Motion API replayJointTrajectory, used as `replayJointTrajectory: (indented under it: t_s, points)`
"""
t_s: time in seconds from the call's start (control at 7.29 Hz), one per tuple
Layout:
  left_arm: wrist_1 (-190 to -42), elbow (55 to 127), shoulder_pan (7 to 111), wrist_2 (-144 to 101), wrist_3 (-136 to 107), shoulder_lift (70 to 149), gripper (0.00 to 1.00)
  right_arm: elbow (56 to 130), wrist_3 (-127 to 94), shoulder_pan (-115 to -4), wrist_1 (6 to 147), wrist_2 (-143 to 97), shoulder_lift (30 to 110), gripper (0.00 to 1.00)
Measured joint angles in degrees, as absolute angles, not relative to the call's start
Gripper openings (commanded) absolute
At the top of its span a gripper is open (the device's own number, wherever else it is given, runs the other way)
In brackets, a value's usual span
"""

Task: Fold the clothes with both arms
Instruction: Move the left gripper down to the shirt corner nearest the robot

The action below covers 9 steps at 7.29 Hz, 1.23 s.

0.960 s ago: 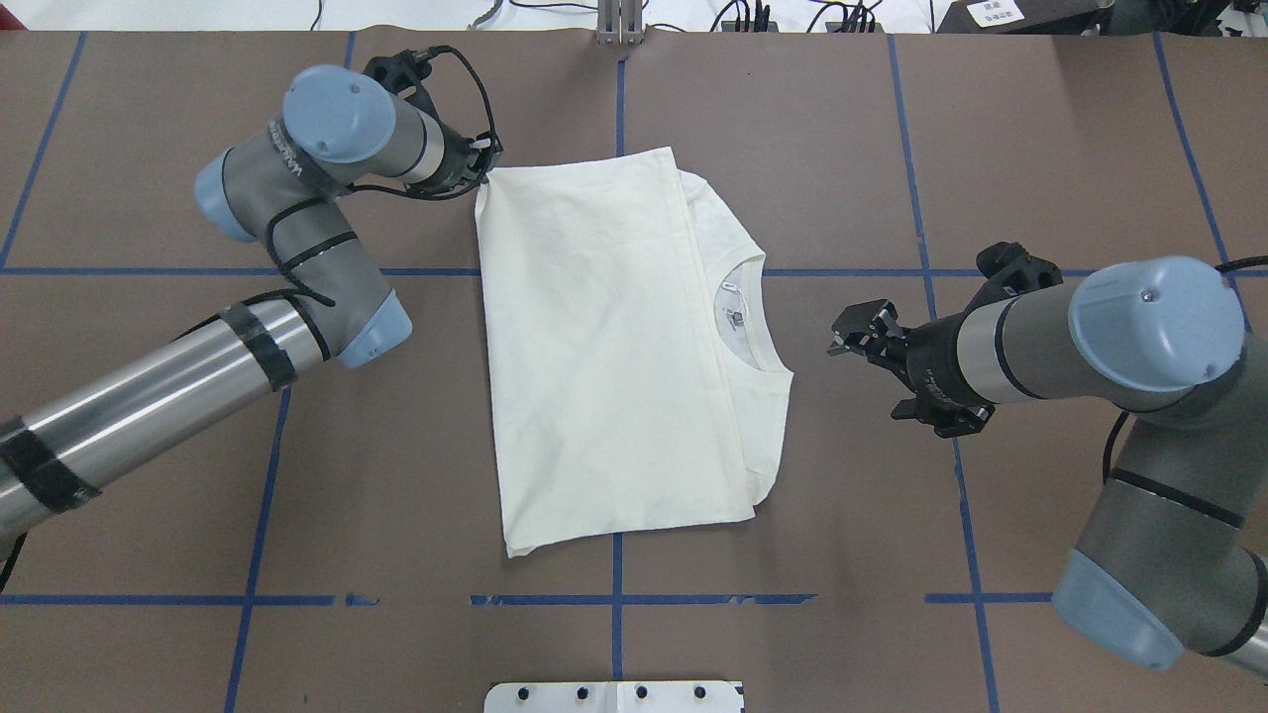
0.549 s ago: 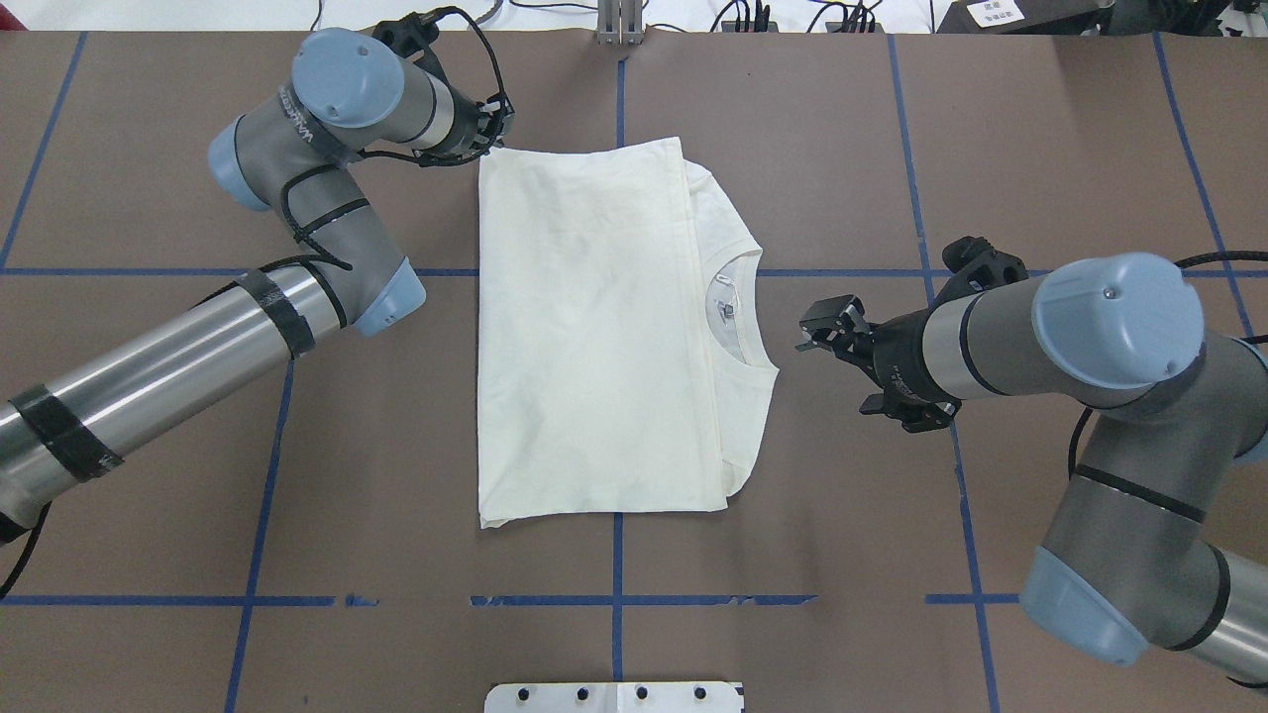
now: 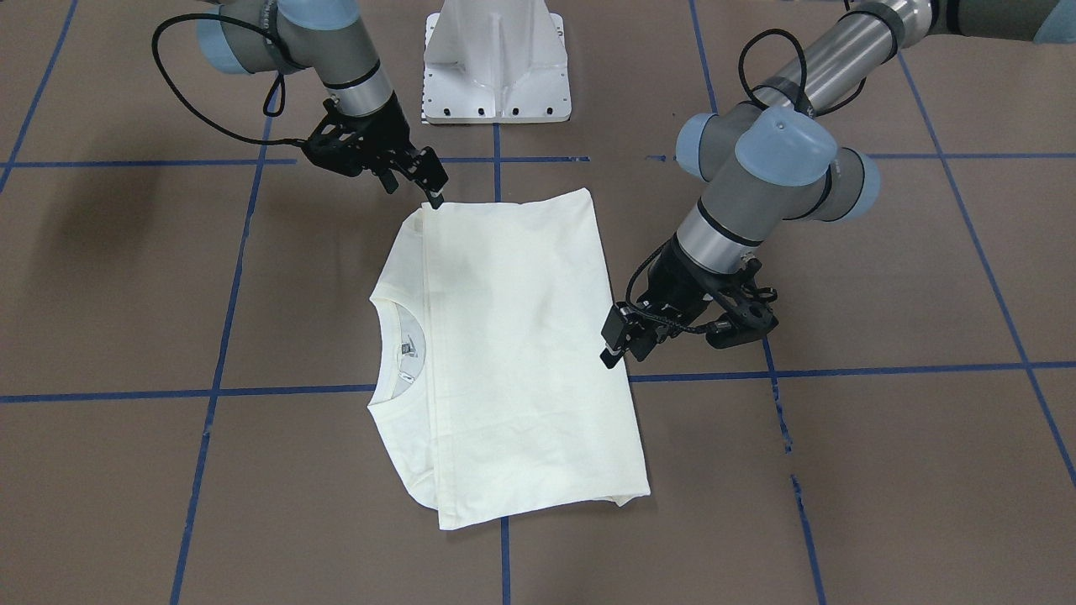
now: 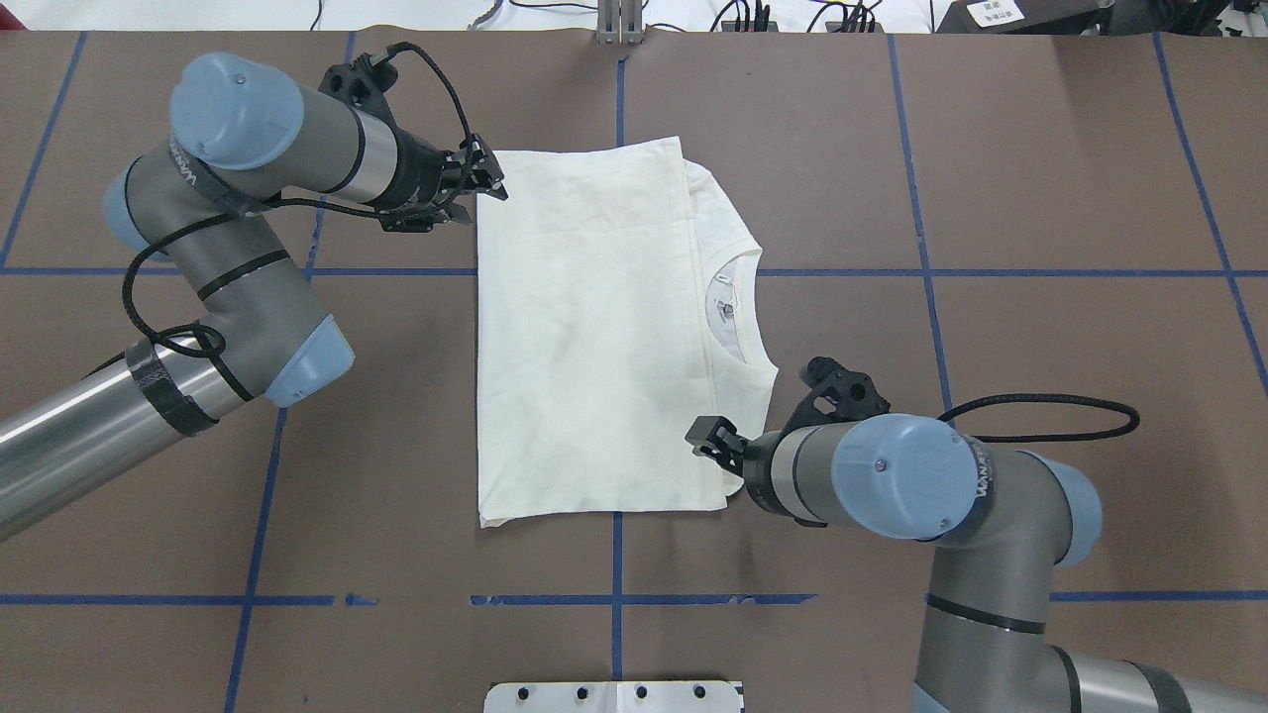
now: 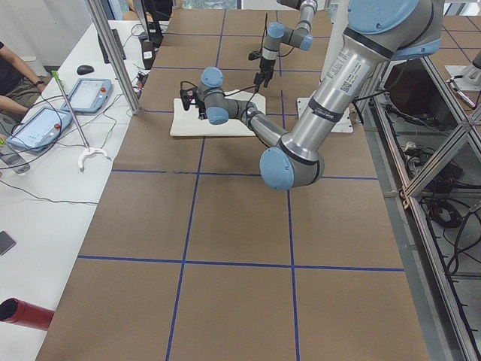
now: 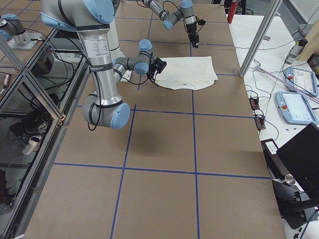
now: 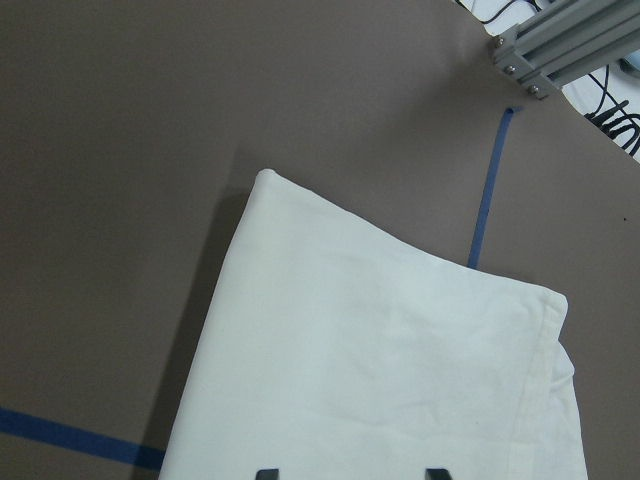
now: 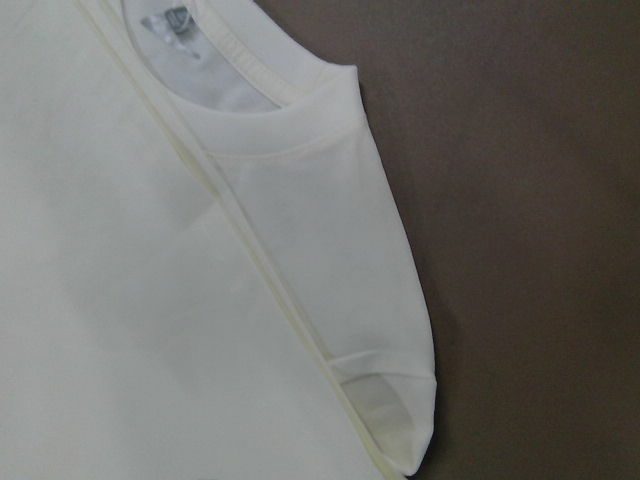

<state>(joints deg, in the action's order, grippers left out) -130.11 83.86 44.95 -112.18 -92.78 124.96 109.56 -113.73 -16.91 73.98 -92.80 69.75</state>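
Note:
The cream shirt [image 4: 584, 337] lies folded into a tall rectangle on the brown table, plain side up, with its ribbed collar [image 4: 738, 317] peeking out on the right. No print shows except the small neck label. My left gripper [image 4: 490, 183] is at the shirt's far left corner. In the left wrist view its fingertips [image 7: 265, 473] stand apart over the cloth [image 7: 380, 380], so it is open. My right gripper [image 4: 705, 436] hovers low over the near right corner, beside the folded sleeve [image 8: 380, 400]. It looks open and holds nothing. Facing the robot, the shirt [image 3: 513, 353] has the left gripper [image 3: 618, 344] and the right gripper [image 3: 420, 185] at opposite corners.
Blue tape lines [image 4: 616, 564] cross the table. The white pedestal base [image 3: 496, 67] stands at the robot's edge. Beyond the far edge is a white bench with tablets [image 5: 94, 94], cables and a person's arm [image 5: 11, 75]. An aluminium post [image 7: 560, 40] stands past the shirt's far end.
The right arm swung from beside the collar to the shirt's near right corner. The left gripper rose near the far left corner. The shirt slid slightly left a second ago, then stayed.

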Motion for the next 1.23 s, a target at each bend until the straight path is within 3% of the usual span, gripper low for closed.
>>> replayJointTrajectory:
  t_s: [0.27, 0.69, 0.96, 1.1, 1.23]
  points:
    - [-130.1, 84.1, 44.9, -112.2, -92.8, 124.8, 0.58, 107.6, -115.0, -14.8, 78.7, -90.8, 67.6, 0.80]
    - [-130.0, 84.1, 44.7, -112.1, -92.9, 124.7, 0.58, 106.1, -115.3, -15.2, 79.6, -89.1, 67.3, 0.27]
    - [-130.0, 84.4, 44.7, -112.0, -92.9, 124.1, 0.58, 106.0, -115.3, -15.7, 79.6, -89.0, 67.2, 0.25]
    - [-130.0, 84.6, 44.7, -112.0, -92.9, 123.9, 0.58, 106.0, -115.3, -15.8, 79.6, -89.0, 67.1, 0.02]
    - [-130.0, 84.6, 44.7, -111.9, -92.9, 123.8, 0.58, 106.0, -115.6, -15.8, 79.5, -88.9, 66.8, 0.00]
